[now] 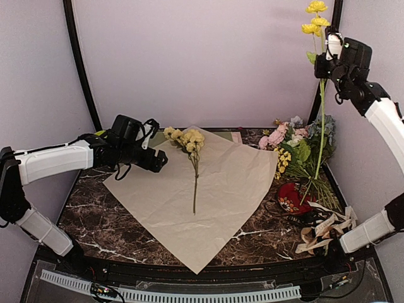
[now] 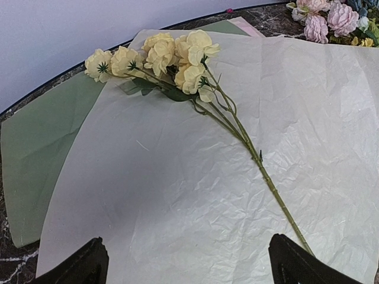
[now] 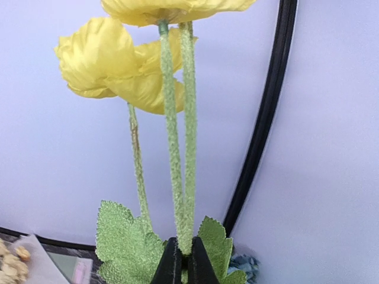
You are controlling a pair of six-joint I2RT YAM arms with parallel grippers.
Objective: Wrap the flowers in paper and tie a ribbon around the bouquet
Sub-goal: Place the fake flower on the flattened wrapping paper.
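On the marble desk the paper lies beige side up bearing one pale-yellow blossom stem, the left hand hovers released near its heads, and the right hand, clenched on a yellow poppy stem held high, must next lay it alongside.

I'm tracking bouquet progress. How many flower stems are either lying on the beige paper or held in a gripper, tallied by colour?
Pale yellow clustered-blossom stem, lying on the beige-tan crinkled paper sheet: 1
Bright yellow ruffled-petal stem, clamped upright in the right gripper: 1
Total: 2
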